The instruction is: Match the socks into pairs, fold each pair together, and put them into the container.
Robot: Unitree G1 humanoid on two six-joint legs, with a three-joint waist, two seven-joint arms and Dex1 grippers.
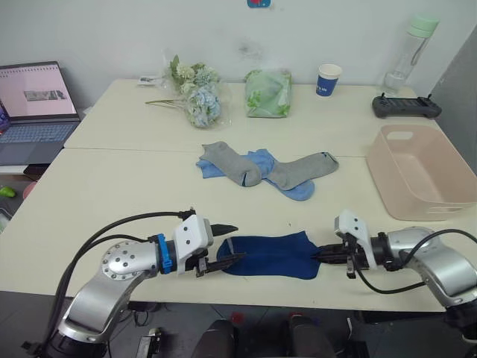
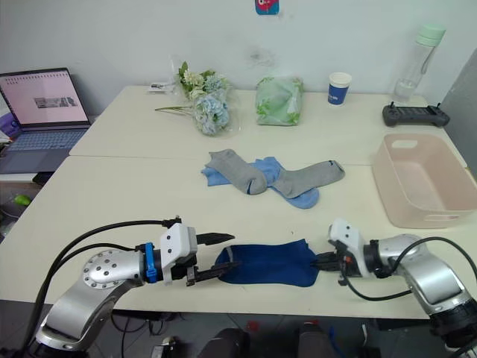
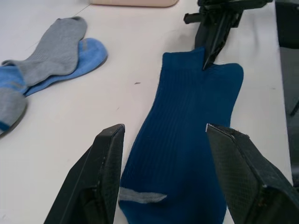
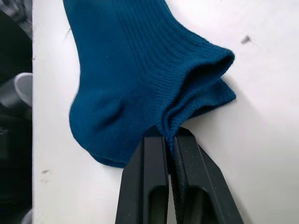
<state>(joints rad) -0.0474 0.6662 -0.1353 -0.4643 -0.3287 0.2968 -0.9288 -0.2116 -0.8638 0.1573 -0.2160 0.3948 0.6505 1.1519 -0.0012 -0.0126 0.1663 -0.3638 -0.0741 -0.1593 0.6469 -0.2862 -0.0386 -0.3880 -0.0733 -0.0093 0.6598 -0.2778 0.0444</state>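
left eye view: the navy socks [image 1: 272, 255] lie flat near the front edge of the tabletop [image 1: 112, 194], between the two arms. the left claw [image 1: 226, 242] sits at the socks' left end with its fingers spread, one above and one below that end. the right claw [image 1: 322, 255] meets the socks' right end with its fingers pressed together. farther back, near the middle of the tabletop, the grey socks [image 1: 264, 168] lie across the light blue socks [image 1: 291, 183] in a loose heap. the container [image 1: 421, 171] stands at the right edge, well apart from the navy socks. a blue paper cup [image 1: 328, 79], a green bag [image 1: 268, 93] and a bunch of flowers [image 1: 195, 93] stand along the back.

left wrist view: the left claw's fingers [image 3: 105, 177] stand wide apart on either side of the navy socks' toe end, which carries a grey strip. the right claw pinches the far cuff edge.

right wrist view: the right claw's fingers [image 4: 149, 186] are closed on a bunched fold of the navy cuff; the fabric rises slightly at that point.
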